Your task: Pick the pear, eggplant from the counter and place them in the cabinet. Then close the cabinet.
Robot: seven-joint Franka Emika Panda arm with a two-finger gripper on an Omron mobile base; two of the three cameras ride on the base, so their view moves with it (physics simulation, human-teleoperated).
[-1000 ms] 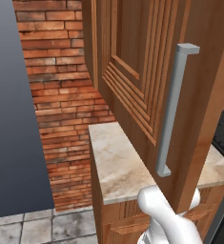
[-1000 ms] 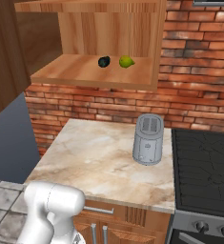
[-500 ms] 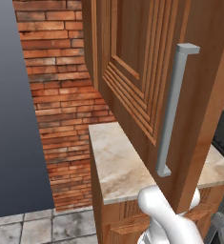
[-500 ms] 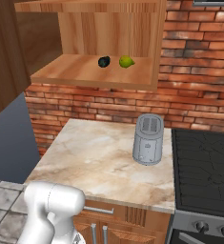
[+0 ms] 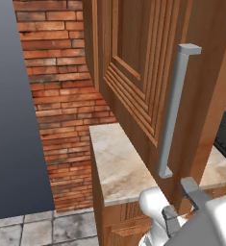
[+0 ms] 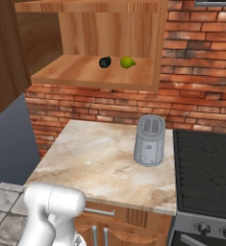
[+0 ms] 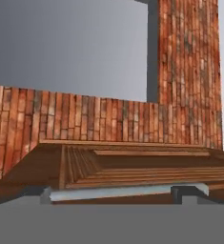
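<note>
On the open shelf of the wooden wall cabinet point(image 6: 93, 72), seen from the right base view, 2 small items sit side by side, near each other but apart: a dark eggplant point(image 6: 105, 62) on the left and a yellow-green pear point(image 6: 127, 62) on the right. Both rest near the middle of the shelf's depth, clear of its wooden rear panel. Below the cabinet runs a red brick wall point(image 6: 201, 81), and under that lies the cream marbled desk point(image 6: 95, 158) with brown veins. A grey metal toaster point(image 6: 149, 140) stands upright on the desk near its right end, just beside a black stove top point(image 6: 206, 168). Drawer fronts with small metal pulls show under the desk edge.

From the left base view, the cabinet door point(image 5: 143, 72) stands swung open, out over the desk. Its raised-panel grooves face the camera, and a long grey bar handle point(image 5: 174, 110) runs vertically down it.

From the hand view, the same handle point(image 7: 118, 193) appears as a grey bar lying across the bottom of the picture, with the grooved door panel just above it and brick behind. The claw is spread wide and holds nothing.
</note>
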